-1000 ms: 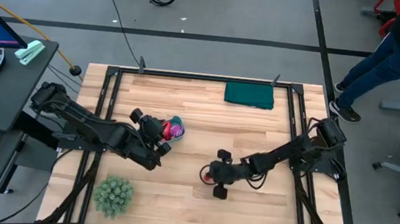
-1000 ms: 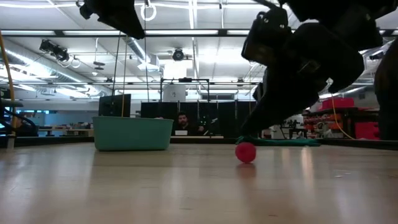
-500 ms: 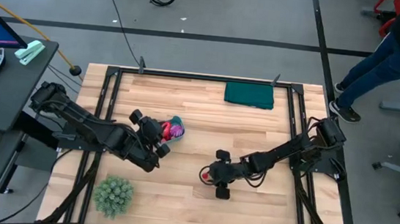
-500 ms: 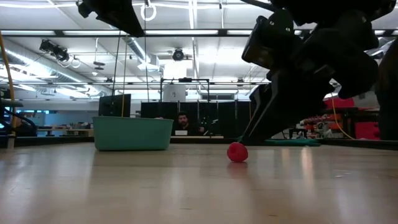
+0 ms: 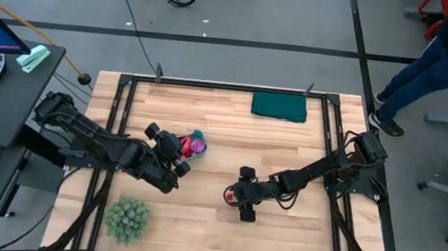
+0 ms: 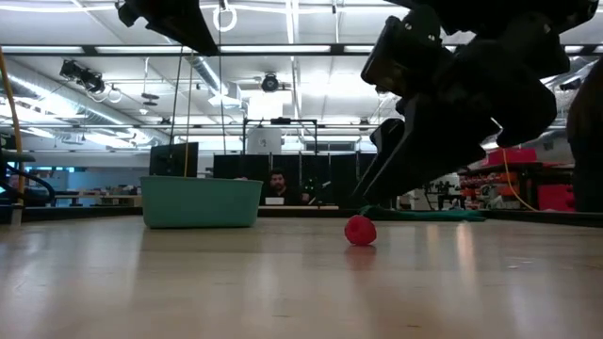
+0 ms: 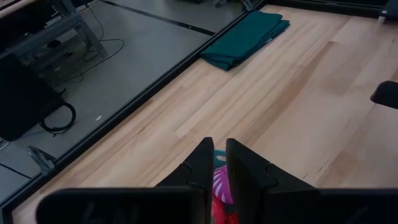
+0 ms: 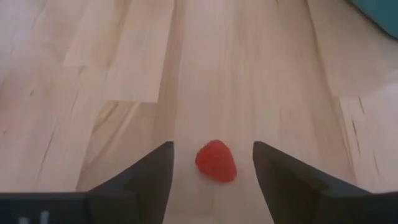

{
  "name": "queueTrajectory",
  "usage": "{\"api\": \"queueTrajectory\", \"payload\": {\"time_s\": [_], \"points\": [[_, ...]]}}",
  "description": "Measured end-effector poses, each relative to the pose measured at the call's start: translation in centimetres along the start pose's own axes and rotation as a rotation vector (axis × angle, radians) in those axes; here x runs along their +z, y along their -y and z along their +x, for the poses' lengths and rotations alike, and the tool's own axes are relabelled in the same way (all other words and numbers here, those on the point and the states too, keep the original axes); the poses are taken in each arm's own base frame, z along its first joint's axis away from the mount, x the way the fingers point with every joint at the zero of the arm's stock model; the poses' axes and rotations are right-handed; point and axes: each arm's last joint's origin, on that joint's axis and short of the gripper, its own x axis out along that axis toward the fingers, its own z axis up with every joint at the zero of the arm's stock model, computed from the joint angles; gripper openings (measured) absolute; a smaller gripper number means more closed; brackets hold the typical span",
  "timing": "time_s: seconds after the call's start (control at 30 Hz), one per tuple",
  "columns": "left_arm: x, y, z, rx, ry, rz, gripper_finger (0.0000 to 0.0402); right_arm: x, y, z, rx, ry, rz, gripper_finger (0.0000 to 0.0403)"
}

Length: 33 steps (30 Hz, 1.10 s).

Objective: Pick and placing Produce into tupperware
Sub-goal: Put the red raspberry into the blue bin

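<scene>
The teal tupperware (image 5: pixel 196 138) stands left of the table's middle, with a magenta piece (image 5: pixel 198 147) and red produce (image 7: pixel 222 210) lying in it; it shows side-on in the low view (image 6: pixel 201 202). My left gripper (image 5: pixel 181 146) hangs above it, shut, holding nothing (image 7: pixel 221 163). A small red ball of produce (image 8: pixel 216 160) rests on the bare wood near the table's middle (image 5: pixel 231 198) (image 6: pixel 360 229). My right gripper (image 8: pixel 214 171) is low over the table and open, one finger on each side of the ball and apart from it.
A dark green folded cloth (image 5: pixel 279 106) lies at the far edge. A fuzzy green ball-like plant (image 5: pixel 127 219) sits at the near left. A person's legs (image 5: pixel 428 63) show beyond the far right corner. Bare wood lies between tupperware and ball.
My right gripper has opened over the red ball and rolled a little about its own line. The ball has rolled a short way along the table toward the tupperware and lies still.
</scene>
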Motion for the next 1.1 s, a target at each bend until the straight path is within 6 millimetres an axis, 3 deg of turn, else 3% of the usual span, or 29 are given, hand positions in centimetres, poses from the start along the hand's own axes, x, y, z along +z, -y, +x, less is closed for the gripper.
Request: {"api": "queueTrajectory", "payload": {"time_s": [0.23,0.7,0.83,1.1], "points": [[0.0,0.0,0.0,0.000,0.000,0.000,0.0052,-1.6,0.4,1.8,-0.038,-0.062,-0.006,0.0225],[0.0,0.0,0.0,0.000,0.000,0.001,0.0052,-1.8,0.6,2.5,-0.057,-0.044,0.026,0.0220],[0.0,0.0,0.0,0.000,0.000,0.000,0.0052,-1.8,0.7,2.5,-0.061,-0.038,0.062,0.0194],[0.0,0.0,0.0,0.000,0.000,0.002,0.0044,-1.7,1.0,2.5,-0.068,-0.037,0.070,0.0094]]}}
